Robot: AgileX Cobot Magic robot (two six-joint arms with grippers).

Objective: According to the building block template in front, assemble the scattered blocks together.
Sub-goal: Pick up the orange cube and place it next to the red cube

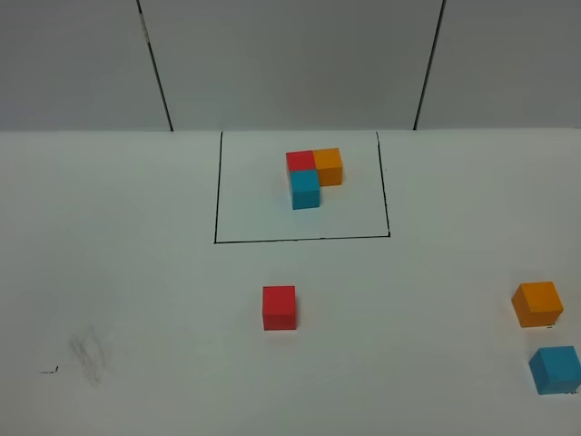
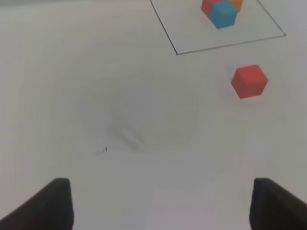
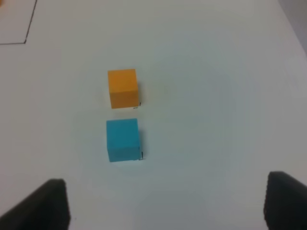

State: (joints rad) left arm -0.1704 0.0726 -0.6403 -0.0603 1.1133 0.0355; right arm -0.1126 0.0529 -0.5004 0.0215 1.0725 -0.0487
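Note:
The template is an L-shaped cluster of a red, an orange and a blue cube inside a thin black drawn rectangle at the back middle; it also shows in the left wrist view. A loose red cube sits in front of the frame. A loose orange cube and a loose light blue cube sit apart at the far right. Neither gripper shows in the exterior view. My left gripper is open and empty. My right gripper is open and empty, short of the blue cube.
The white table carries a faint smudge and a small black mark at the front left. A grey panelled wall stands behind the table. A corner of the black frame line shows in the right wrist view.

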